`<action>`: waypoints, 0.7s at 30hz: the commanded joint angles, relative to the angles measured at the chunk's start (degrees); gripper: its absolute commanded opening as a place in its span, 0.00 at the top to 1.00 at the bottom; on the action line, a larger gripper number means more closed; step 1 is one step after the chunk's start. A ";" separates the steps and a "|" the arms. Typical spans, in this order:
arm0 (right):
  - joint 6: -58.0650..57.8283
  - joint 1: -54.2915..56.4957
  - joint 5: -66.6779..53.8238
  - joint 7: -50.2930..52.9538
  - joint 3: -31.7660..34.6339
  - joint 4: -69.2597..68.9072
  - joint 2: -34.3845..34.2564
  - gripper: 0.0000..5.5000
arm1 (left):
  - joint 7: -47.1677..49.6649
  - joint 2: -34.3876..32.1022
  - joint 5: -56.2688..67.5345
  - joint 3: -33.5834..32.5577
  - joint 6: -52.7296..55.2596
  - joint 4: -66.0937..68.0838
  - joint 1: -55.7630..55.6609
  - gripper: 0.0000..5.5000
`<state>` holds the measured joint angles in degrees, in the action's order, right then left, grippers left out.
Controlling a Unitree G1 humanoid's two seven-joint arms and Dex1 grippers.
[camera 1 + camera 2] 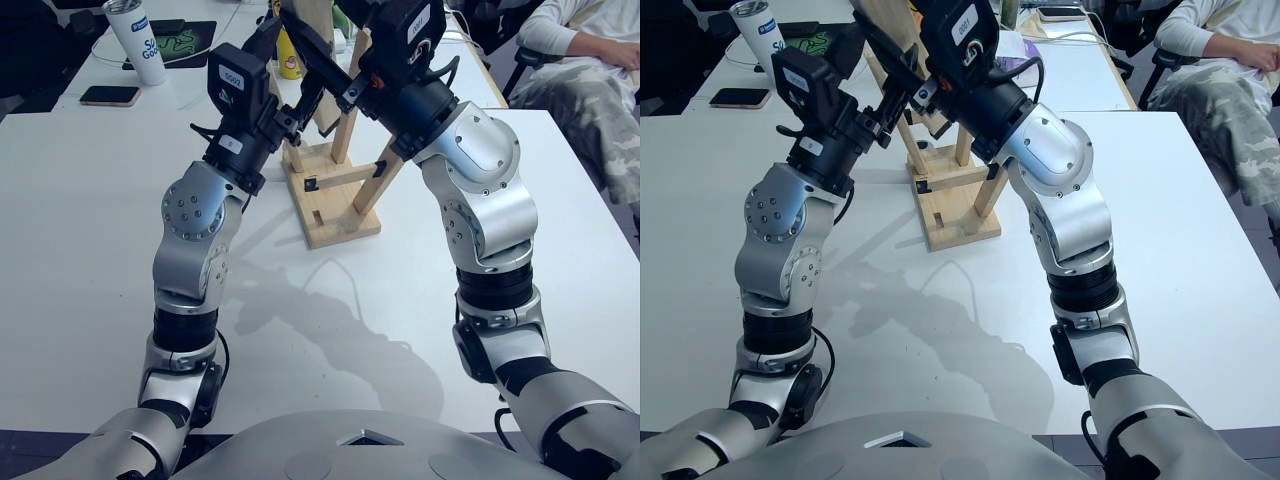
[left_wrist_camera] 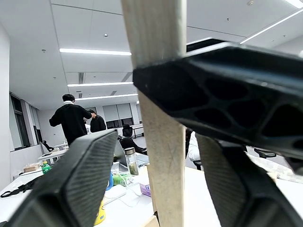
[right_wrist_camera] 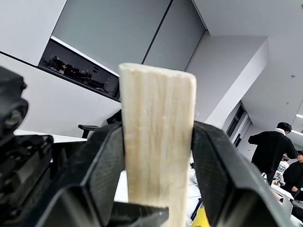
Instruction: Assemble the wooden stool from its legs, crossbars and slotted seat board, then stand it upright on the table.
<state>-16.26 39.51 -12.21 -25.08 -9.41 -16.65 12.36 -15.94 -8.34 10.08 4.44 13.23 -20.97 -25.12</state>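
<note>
Step in hand, we judge: seating a leg into the upturned stool. Flipping it upright is not yet done.

The seat board (image 1: 335, 228) lies flat on the table (image 1: 100, 260), mid-width and toward the far edge. Its long axis runs near-to-far and its legs point up, so the stool is upside down. A crossbar (image 1: 347, 177) spans two legs just above the board.

The worked leg (image 2: 158, 71) is held in the air above the board, long axis steep and top leaning far-left. The left end effector (image 2: 156, 137) sits low on it, fingers spread either side and not touching. Higher up, the right end effector (image 3: 158, 127) is pinching the leg's top end; we think it is the same leg.

The next move calls for the left end effector closing to steady the leg, then the right one opening to regrip it.
</note>
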 commanded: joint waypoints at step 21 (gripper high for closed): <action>-2.24 -0.33 -2.85 -1.97 1.47 -0.76 -0.17 0.62 | -1.25 0.01 -0.87 -0.08 -2.20 2.27 1.39 0.80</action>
<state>-17.76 38.86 -14.31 -26.76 -8.90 -17.27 12.15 -17.93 -8.30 9.74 4.71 11.24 -18.94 -23.99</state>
